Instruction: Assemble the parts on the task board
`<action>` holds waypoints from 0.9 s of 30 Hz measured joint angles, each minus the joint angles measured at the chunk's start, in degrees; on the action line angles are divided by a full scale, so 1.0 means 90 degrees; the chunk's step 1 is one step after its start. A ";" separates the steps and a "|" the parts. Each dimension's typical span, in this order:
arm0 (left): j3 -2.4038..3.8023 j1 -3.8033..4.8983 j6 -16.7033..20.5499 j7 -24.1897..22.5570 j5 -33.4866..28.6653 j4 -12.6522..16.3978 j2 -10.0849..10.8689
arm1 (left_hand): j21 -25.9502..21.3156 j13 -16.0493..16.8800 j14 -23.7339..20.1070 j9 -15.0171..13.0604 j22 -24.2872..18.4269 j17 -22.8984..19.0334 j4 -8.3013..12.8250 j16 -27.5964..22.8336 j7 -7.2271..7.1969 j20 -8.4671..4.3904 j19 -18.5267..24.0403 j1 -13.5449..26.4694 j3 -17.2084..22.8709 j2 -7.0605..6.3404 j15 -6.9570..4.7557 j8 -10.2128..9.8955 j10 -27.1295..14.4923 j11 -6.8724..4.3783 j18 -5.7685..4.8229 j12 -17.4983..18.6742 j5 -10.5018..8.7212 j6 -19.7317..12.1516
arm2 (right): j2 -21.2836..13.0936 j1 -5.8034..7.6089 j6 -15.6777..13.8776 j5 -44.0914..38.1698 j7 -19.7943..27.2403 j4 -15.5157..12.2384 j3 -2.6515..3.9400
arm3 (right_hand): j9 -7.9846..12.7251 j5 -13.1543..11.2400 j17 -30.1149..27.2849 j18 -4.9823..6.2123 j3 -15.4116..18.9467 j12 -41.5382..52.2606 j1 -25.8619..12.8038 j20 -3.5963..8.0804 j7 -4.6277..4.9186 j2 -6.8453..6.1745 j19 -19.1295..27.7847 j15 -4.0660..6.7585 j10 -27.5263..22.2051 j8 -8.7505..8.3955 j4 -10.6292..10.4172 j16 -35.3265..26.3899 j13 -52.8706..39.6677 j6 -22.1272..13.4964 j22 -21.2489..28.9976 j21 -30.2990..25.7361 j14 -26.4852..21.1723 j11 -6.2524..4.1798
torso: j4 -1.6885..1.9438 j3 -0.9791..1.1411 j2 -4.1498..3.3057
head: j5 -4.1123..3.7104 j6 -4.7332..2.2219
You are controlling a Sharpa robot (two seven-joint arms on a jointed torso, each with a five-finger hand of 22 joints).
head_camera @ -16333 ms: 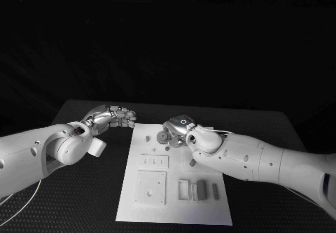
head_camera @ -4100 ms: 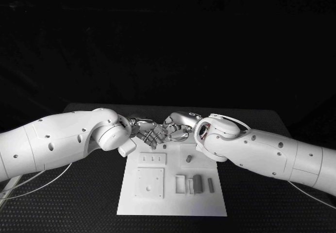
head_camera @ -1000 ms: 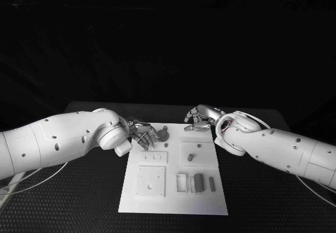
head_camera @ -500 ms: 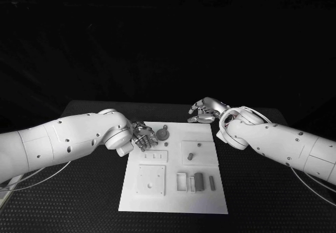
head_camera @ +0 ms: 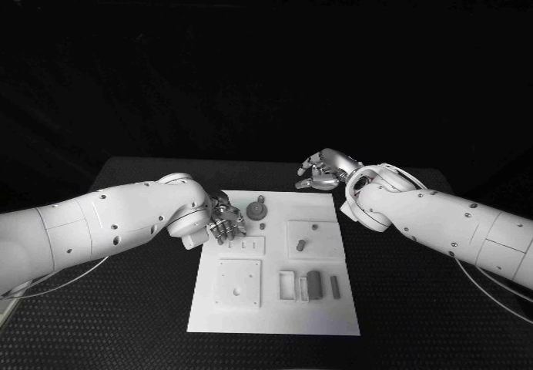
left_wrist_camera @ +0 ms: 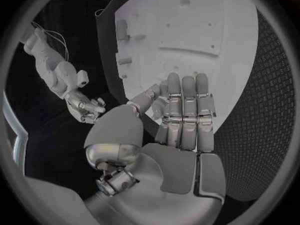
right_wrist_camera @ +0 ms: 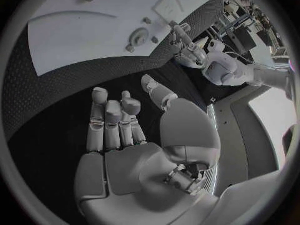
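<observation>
The white task board (head_camera: pixel 222 308) lies in the middle of the black table. A round grey gear-like part (head_camera: pixel 259 210) stands at its far end, also seen in the right wrist view (right_wrist_camera: pixel 139 36). My left hand (head_camera: pixel 226 220) hovers at the board's left edge just beside that part, fingers bent and closed with the thumb on a small part. My right hand (head_camera: pixel 321 174) is off the board beyond its far right corner, over the table, open and empty (right_wrist_camera: pixel 119 120). A small grey peg (head_camera: pixel 300 246) stands in a square plate near the board's middle.
Near the board's front edge lie a dark grey bar (head_camera: pixel 314 284), a thinner bar (head_camera: pixel 334 287) and a pale slotted block (head_camera: pixel 289 285). A square plate (head_camera: pixel 238 283) sits front left. Black table mat (head_camera: pixel 133 324) surrounds the board.
Only the right hand has drawn away from the round part: the left has moved in and down beside it at the board's left edge, the right off the board towards the far right. The part stays standing on the board.
</observation>
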State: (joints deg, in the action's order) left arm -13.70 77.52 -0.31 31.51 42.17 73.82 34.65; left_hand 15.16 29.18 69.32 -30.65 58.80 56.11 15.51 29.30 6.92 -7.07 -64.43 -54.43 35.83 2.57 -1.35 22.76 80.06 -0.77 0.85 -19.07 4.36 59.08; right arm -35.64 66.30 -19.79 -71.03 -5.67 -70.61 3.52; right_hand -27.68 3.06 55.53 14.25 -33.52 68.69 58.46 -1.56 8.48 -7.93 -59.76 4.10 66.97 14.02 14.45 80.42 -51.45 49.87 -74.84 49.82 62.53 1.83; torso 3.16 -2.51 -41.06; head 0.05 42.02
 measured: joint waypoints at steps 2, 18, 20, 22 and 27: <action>0.0000 -0.0027 -0.0039 0.0019 0.0050 0.0000 -0.0011 | 0.0150 0.0216 0.0106 0.0000 0.0159 0.0061 -0.0001 0.0289 -0.0058 -0.0071 -0.0153 0.0000 -0.0001 0.0000 -0.0105 -0.0024 0.0080 -0.0080 -0.0001 -0.0301 -0.0010 0.0008 | 0.0000 0.0000 0.0000 0.0005 0.0001 0.0003 0.0002 | 0.0000 0.0000 0.0000 -0.0001 0.0000 0.0000 0.0000 0.0000 -0.0009 0.0000 0.0000 -0.0001 0.0000 0.0000 0.0000 0.0000 0.0000 -0.0009 0.0000 0.0000 -0.0001 0.0000 | 0.0003 -0.0001 0.0001 | -0.0003 0.0010; 0.0000 -0.0072 -0.0173 0.0067 0.0314 0.0006 -0.0026 | 0.1009 0.2158 0.0382 0.0000 0.1293 0.0191 0.0034 0.2565 -0.0185 -0.0522 -0.0821 0.0000 -0.0011 0.0000 -0.0633 -0.0275 -0.0084 -0.0303 0.0012 -0.2922 0.0089 -0.0027 | 0.0007 0.0000 0.0007 0.0019 0.0004 0.0007 0.0004 | 0.0000 0.0000 -0.0005 -0.0006 0.0018 0.0002 0.0000 0.0000 -0.0011 0.0000 0.0000 -0.0005 0.0001 0.0000 -0.0018 0.0000 0.0007 -0.0009 0.0000 0.0000 -0.0004 -0.0001 | 0.0002 -0.0005 0.0005 | -0.0023 0.0065; 0.0000 -0.0079 -0.0185 0.0069 0.0327 0.0002 -0.0033 | 0.1015 0.2169 0.0382 0.0000 0.1312 0.0160 0.0035 0.2597 -0.0186 -0.0523 -0.0821 0.0000 -0.0011 0.0000 -0.0634 -0.0282 -0.0084 -0.0303 0.0012 -0.2936 0.0089 -0.0028 | 0.0011 0.0000 0.0010 0.0020 0.0005 0.0007 0.0004 | 0.0000 0.0000 -0.0005 -0.0006 0.0018 0.0002 0.0000 0.0000 -0.0011 0.0000 0.0000 -0.0005 0.0001 0.0000 -0.0018 0.0000 0.0007 -0.0009 0.0000 0.0000 -0.0004 -0.0001 | 0.0001 -0.0005 0.0005 | -0.0025 0.0075; 0.0000 -0.0081 -0.0197 0.0072 0.0336 -0.0002 -0.0036 | 0.1034 0.2177 0.0382 0.0000 0.1333 0.0129 0.0034 0.2658 -0.0193 -0.0542 -0.0842 0.0000 -0.0010 0.0000 -0.0635 -0.0292 -0.0095 -0.0314 0.0012 -0.2966 0.0089 -0.0035 | 0.0014 0.0000 0.0012 0.0021 0.0005 0.0007 0.0004 | 0.0000 0.0000 -0.0005 -0.0006 0.0018 0.0002 0.0000 0.0000 -0.0011 0.0000 0.0000 -0.0005 0.0001 0.0000 -0.0018 0.0000 0.0007 -0.0009 0.0000 0.0000 -0.0004 -0.0001 | 0.0001 -0.0005 0.0005 | -0.0032 0.0082; 0.0000 -0.0083 -0.0248 0.0086 0.0353 -0.0008 -0.0036 | 0.1034 0.2191 0.0358 0.0000 0.1379 0.0045 0.0030 0.2781 -0.0199 -0.0536 -0.0854 0.0001 0.0022 0.0000 -0.0657 -0.0315 -0.0106 -0.0325 0.0013 -0.3045 0.0122 -0.0040 | 0.0014 0.0000 0.0019 0.0022 0.0005 0.0010 0.0004 | 0.0000 0.0000 -0.0005 -0.0008 0.0018 0.0002 0.0000 0.0000 -0.0011 0.0000 0.0000 -0.0005 0.0001 0.0000 -0.0017 0.0000 0.0007 -0.0009 0.0000 0.0000 -0.0005 -0.0001 | 0.0000 -0.0004 0.0005 | -0.0040 0.0103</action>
State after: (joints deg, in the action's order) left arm -13.70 76.78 -2.54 32.28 45.35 73.75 34.32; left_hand 24.47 48.90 72.55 -30.65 71.22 56.52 15.77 54.33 5.14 -11.89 -72.12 -54.42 36.02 2.56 -7.27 19.92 79.11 -3.70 0.97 -46.48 5.46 58.72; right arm -35.51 66.29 -19.62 -70.83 -5.63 -70.52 3.55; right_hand -27.69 3.06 55.49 14.18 -33.36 68.71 58.46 -1.56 8.37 -7.93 -59.76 4.05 66.98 14.02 14.30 80.42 -51.39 49.79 -74.85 49.82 62.49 1.82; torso 3.16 -2.55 -41.02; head -0.31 42.94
